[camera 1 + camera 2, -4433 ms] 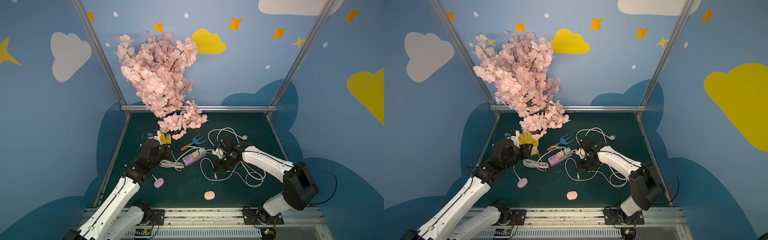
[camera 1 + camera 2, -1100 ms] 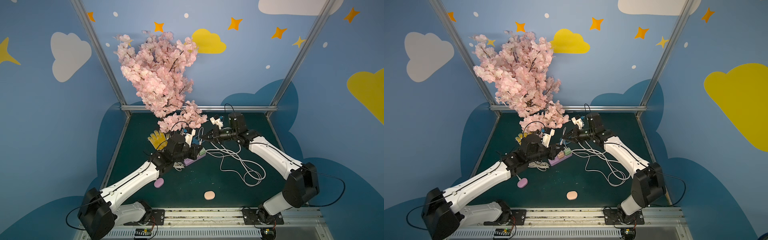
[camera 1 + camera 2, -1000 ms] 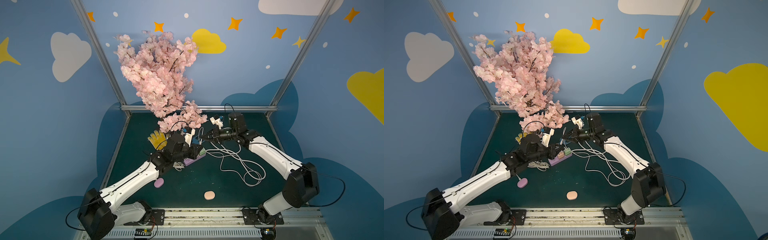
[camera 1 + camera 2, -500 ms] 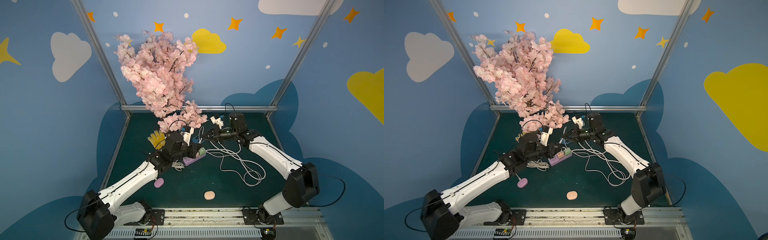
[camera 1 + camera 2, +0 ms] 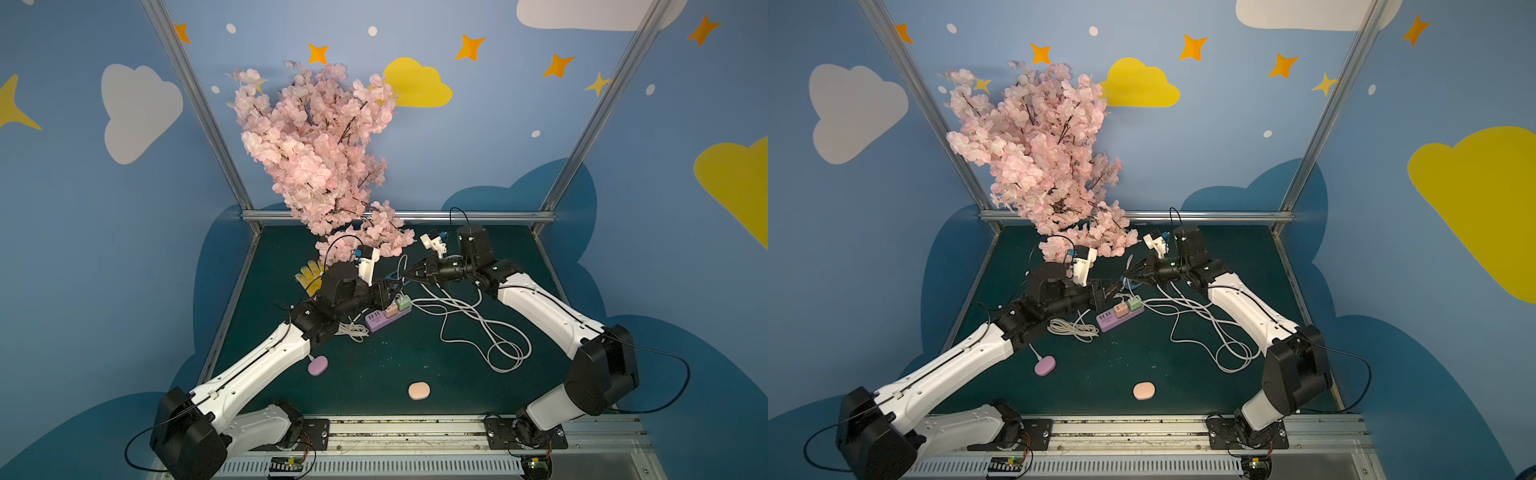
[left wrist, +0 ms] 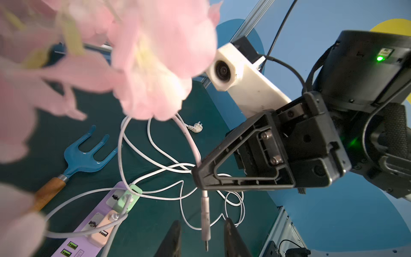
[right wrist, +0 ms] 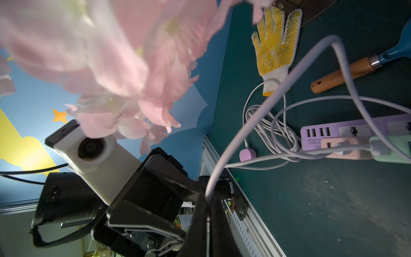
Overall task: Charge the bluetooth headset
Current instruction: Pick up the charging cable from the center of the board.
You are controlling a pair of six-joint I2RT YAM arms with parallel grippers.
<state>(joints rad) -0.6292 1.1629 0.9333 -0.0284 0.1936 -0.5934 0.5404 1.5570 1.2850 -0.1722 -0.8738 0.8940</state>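
Note:
My right gripper point(image 5: 409, 275) point(image 7: 206, 213) is shut on a white charging cable point(image 5: 469, 316), just behind its plug end. In the left wrist view that connector point(image 6: 205, 220) hangs down from the right gripper between the fingers point(image 6: 173, 240) of my left gripper point(image 6: 201, 239), which is open and not touching it. In both top views the left gripper point(image 5: 392, 287) point(image 5: 1115, 286) meets the right gripper point(image 5: 1129, 272) tip to tip above the purple power strip point(image 5: 388, 315). A small peach oval case point(image 5: 419, 391), apparently the bluetooth headset, lies alone near the table's front edge.
Pink blossom branches point(image 5: 316, 145) hang over the back left and blur both wrist views. A yellow glove point(image 5: 309, 274) and a blue hand fork point(image 6: 86, 153) lie behind the strip. A coiled white cord point(image 5: 353, 330) leads towards a purple puck point(image 5: 318, 366). Loose cable loops point(image 5: 505, 353) lie at the right.
Over several seconds both arms rose from the table and met above the strip, the right carrying the cable. In the last half second the left gripper's fingers have spread apart.

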